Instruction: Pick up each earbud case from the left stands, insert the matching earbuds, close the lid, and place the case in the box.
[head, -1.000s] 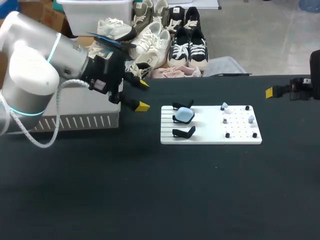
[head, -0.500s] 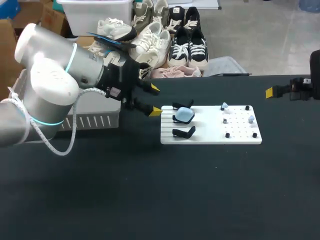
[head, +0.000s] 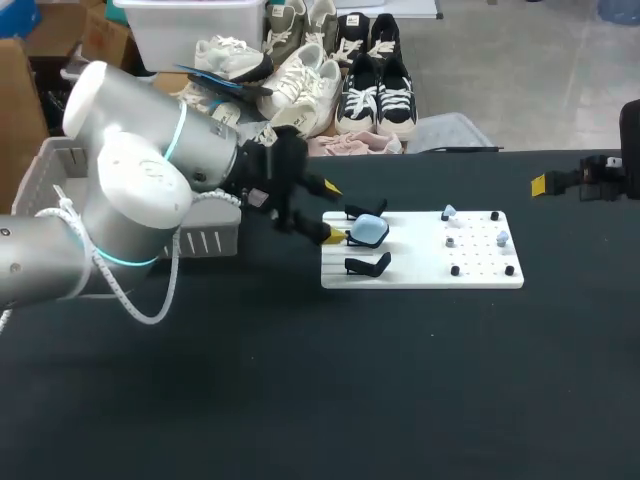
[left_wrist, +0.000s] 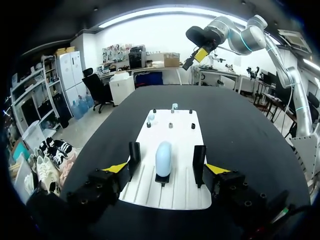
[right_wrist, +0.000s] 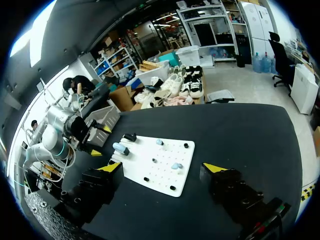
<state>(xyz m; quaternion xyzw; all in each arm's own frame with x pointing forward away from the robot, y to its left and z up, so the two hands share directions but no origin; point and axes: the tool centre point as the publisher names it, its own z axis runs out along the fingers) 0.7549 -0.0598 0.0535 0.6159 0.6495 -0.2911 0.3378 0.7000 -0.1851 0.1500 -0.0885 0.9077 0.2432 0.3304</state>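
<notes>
Here the case (left_wrist: 163, 158) is sitting on the middle stand (left_wrist: 161, 179) of the board (head: 420, 270), dead ahead of the left gripper (left_wrist: 166, 167), whose wide jaws are lining up either side of it. The right gripper (right_wrist: 162, 170), also gaping, is hanging well apart.

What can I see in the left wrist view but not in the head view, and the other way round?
Only the left wrist view: the blue case centred ahead of the open left gripper, and the right arm along its length. Only the head view: the grey box, partly covered by the left arm. Both: the case on the middle stand, the white board, two earbuds, the right gripper.
</notes>
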